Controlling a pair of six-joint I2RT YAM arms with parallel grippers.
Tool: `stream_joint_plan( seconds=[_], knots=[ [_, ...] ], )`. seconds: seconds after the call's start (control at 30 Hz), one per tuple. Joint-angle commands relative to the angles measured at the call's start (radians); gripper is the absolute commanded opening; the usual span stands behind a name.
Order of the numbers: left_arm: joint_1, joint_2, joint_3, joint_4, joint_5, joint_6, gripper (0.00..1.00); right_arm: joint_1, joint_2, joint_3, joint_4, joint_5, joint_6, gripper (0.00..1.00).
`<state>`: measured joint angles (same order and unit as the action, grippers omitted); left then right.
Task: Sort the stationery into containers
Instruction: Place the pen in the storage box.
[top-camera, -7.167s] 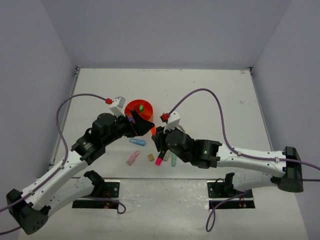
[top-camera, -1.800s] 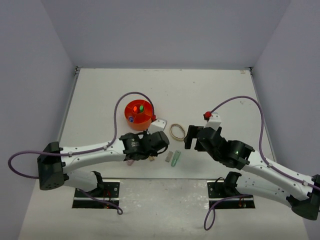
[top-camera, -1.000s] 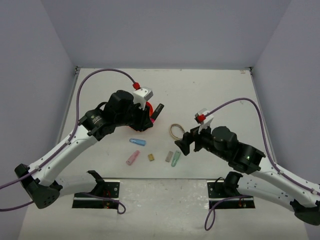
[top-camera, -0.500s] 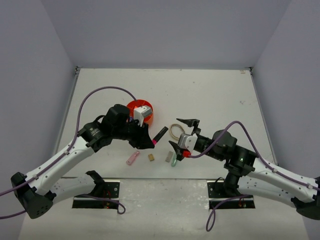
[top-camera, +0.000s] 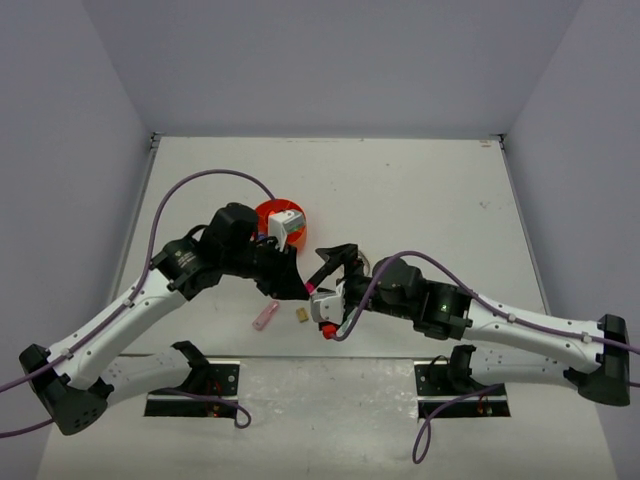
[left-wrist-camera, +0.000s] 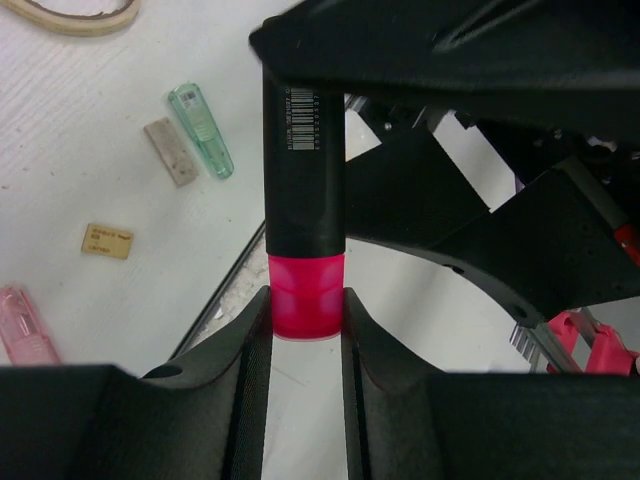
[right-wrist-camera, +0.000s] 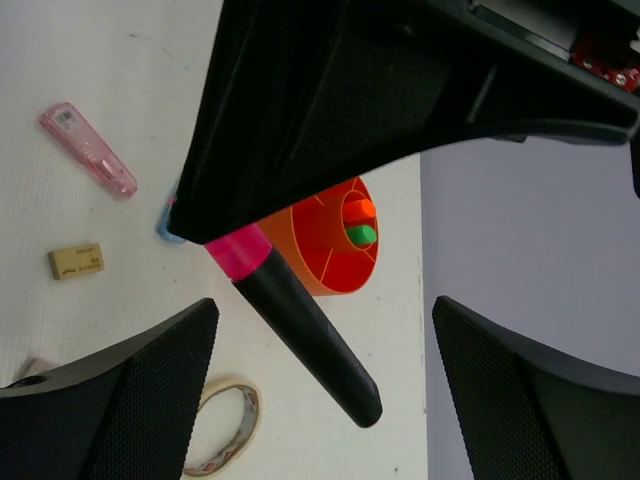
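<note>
Highlighter (left-wrist-camera: 305, 170) shows its barcode (left-wrist-camera: 303, 118) only in left wrist view.

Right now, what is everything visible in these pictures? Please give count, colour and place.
Black highlighter with pink end: one, black and pink, in the air between the arms
Round orange plastic organiser: one, orange, behind the left arm
Highlighter tips: two, orange and green, in the organiser's central well
Pink capsule-shaped piece: one, pink, near the front edge of the table
Small tan block: one, tan, beside the pink piece
Pale green capsule-shaped piece: one, green, on the table
Small grey block: one, grey, beside the green piece
Beige tape ring: one, beige, flat on the table
Left arm: one, white and black, jaws shut on the highlighter's pink end
Right arm: one, white and black, jaws open either side of the highlighter
</note>
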<state>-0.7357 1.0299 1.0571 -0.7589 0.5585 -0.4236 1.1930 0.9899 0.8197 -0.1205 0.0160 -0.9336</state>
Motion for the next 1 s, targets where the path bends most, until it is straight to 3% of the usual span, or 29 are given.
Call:
stream_joint_plan(
  seconds=[0.0,0.27,0.43,0.47,0.57,0.6,0.63,0.67,0.7,0.73,0.83,0.9,0.97],
  knots=[
    [-0.001,0.022,0.08,-0.02,0.064,0.004,0.0,0.043,0.059,0.065,-0.008,0.035,-0.057,0.85],
    [0.0,0.038,0.131,-0.033,0.021,-0.024,0.0,0.068,0.099,0.062,0.004,0.03,-0.051,0.43],
    [0.001,0.048,0.158,-0.049,-0.067,-0.04,0.0,0.077,0.14,0.097,-0.02,0.054,-0.019,0.05],
    [0.0,0.048,0.161,-0.049,-0.084,-0.044,0.0,0.077,0.147,0.1,-0.022,0.058,-0.011,0.0],
    [-0.001,0.045,0.177,-0.062,-0.156,-0.045,0.01,0.075,0.151,0.085,0.013,0.063,0.023,0.0],
    [-0.001,0.043,0.188,-0.075,-0.201,-0.043,0.08,0.072,0.15,0.077,0.033,0.06,0.044,0.0],
    [-0.001,0.041,0.207,-0.096,-0.277,-0.044,0.25,0.065,0.15,0.066,0.061,0.056,0.067,0.0],
    [-0.001,0.026,0.227,-0.112,-0.39,-0.044,0.56,0.043,0.151,0.056,0.098,0.045,0.085,0.0],
    [0.0,0.013,0.247,-0.127,-0.508,-0.049,0.82,0.03,0.153,0.049,0.128,0.015,0.113,0.0],
    [0.001,0.001,0.265,-0.139,-0.63,-0.052,1.0,0.01,0.155,0.041,0.159,-0.022,0.147,0.0],
    [0.001,-0.045,0.27,-0.138,-1.129,-0.072,1.0,-0.101,0.174,0.006,0.31,-0.166,0.294,0.0],
    [0.001,-0.085,0.241,-0.144,-1.387,-0.143,1.0,-0.144,0.207,-0.009,0.435,-0.191,0.431,0.0],
    [-0.001,-0.139,0.225,-0.145,-1.475,-0.202,1.0,-0.165,0.254,0.005,0.49,-0.189,0.501,0.0]
  ],
)
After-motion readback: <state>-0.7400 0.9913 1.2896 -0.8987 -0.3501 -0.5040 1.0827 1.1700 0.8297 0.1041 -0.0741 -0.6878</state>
